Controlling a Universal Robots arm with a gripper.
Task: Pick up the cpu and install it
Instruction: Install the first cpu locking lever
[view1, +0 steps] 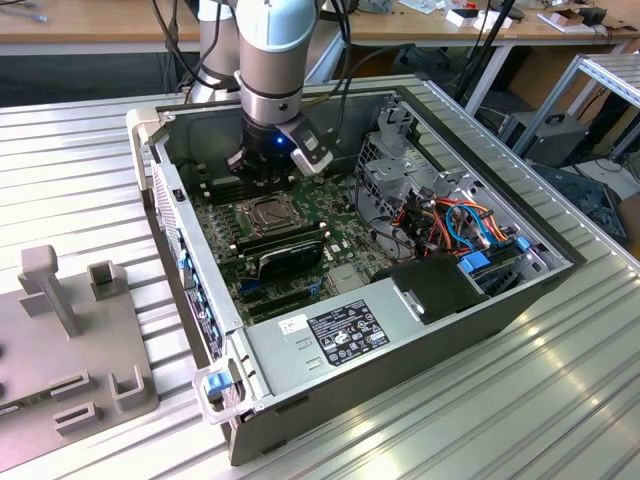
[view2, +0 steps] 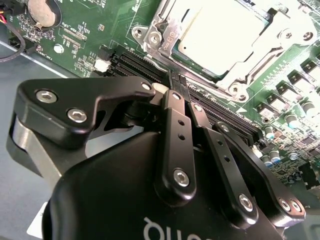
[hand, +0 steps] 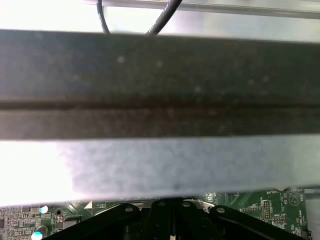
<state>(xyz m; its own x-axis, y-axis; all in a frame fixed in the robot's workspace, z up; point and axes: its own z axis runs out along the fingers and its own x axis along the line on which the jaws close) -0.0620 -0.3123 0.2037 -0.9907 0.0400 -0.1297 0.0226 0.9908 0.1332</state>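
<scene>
Tool (view2: 172, 92): fingers pressed together, nothing held, inside case (view1: 300, 350) beside socket (view1: 272, 212). Cpu (view2: 222, 35): seated in socket, 2nd wrist view. 1st wrist view: case wall (hand: 160, 85), board (hand: 260, 205).

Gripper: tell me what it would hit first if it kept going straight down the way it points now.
Probably the black memory slots on the motherboard, beside the socket holding the cpu. The gripper points just short of the socket frame, though depth is uncertain.
</scene>
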